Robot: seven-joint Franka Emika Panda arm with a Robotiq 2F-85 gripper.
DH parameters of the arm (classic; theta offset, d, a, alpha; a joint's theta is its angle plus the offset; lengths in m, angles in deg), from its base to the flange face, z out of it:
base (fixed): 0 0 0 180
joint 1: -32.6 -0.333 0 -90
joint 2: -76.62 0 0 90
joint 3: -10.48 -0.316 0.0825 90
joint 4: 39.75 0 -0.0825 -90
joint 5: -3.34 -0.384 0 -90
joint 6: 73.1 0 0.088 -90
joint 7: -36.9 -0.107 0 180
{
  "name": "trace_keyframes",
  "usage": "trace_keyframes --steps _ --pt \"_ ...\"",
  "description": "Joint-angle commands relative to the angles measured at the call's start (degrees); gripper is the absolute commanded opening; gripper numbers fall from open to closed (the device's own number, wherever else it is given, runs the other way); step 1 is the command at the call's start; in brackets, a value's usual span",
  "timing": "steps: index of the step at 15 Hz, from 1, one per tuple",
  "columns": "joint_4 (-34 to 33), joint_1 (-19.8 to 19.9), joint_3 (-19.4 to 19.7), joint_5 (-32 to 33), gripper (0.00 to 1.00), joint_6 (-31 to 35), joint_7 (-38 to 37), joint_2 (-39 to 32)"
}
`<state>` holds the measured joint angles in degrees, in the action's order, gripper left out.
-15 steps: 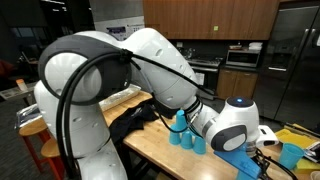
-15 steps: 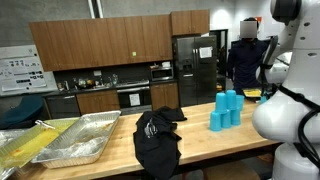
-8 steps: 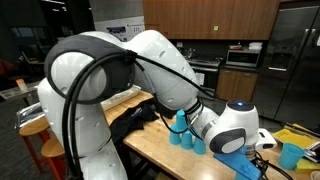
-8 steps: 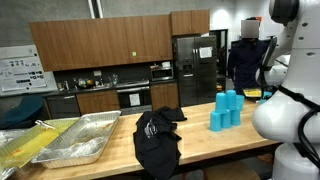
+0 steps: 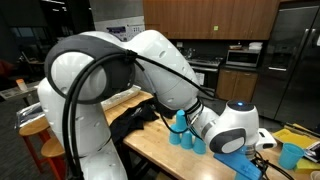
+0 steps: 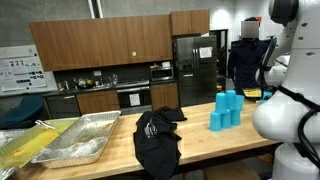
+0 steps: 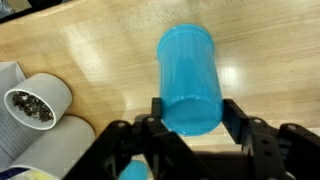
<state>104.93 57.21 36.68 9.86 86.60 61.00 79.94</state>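
Note:
In the wrist view a light blue plastic cup (image 7: 188, 78) lies lengthwise over the wooden tabletop (image 7: 100, 50), its closed end towards the camera. My gripper (image 7: 192, 112) is shut on it, with the black fingers (image 7: 153, 108) pressed against both sides near the base. In an exterior view the bulky white wrist (image 5: 232, 125) hangs low over the table's right end and hides the jaws; a blue cup (image 5: 290, 155) shows just beyond it.
Two white cylinders (image 7: 32, 103) stand at the left of the wrist view, one filled with dark grains. Several blue cups (image 6: 227, 108) are stacked mid-table in both exterior views, beside a black cloth (image 6: 157, 135) and metal trays (image 6: 75, 140).

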Motion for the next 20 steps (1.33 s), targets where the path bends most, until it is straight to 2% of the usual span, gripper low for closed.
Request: trace_keyframes --steps 1,6,7,8,9,20 --pt "0.01 0.04 -0.05 0.28 0.61 -0.10 -0.28 0.08" --pt "0.01 0.04 -0.05 0.28 0.61 -0.10 -0.26 0.09" --pt "-0.14 0.25 -0.12 1.50 0.36 0.03 -1.00 -0.11" --pt "-0.14 0.32 -0.17 2.21 0.36 0.31 -1.26 -0.12" --pt "-0.02 0.06 -0.08 0.90 0.61 -0.09 -0.45 0.06" --pt "-0.03 0.07 -0.11 1.43 0.61 -0.09 -0.67 0.06"
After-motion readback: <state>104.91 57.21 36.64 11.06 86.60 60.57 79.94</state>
